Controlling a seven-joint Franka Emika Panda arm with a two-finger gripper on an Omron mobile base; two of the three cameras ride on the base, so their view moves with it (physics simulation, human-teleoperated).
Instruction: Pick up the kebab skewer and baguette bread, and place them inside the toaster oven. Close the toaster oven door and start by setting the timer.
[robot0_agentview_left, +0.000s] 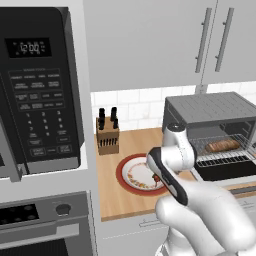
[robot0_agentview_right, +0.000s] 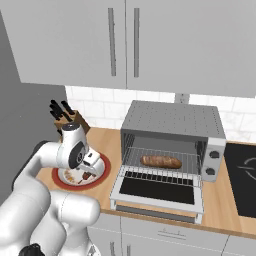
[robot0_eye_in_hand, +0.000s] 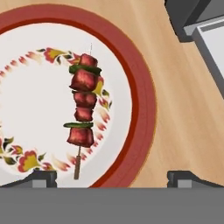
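Bread in, skewer still to go.
Baguette bread (robot0_agentview_right: 161, 161) on toaster oven (robot0_agentview_right: 172, 120) rack, right of center; kebab skewer (robot0_eye_in_hand: 83, 111) center-frame on plate (robot0_eye_in_hand: 142, 100); gripper (robot0_eye_in_hand: 112, 178) wide open, empty, above it; toaster oven door (robot0_agentview_right: 157, 190) down.

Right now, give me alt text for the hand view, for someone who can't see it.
A kebab skewer lies on a white, red-rimmed plate on a wooden counter, with the open end effector poised above it. The toaster oven door's corner shows at the upper right.
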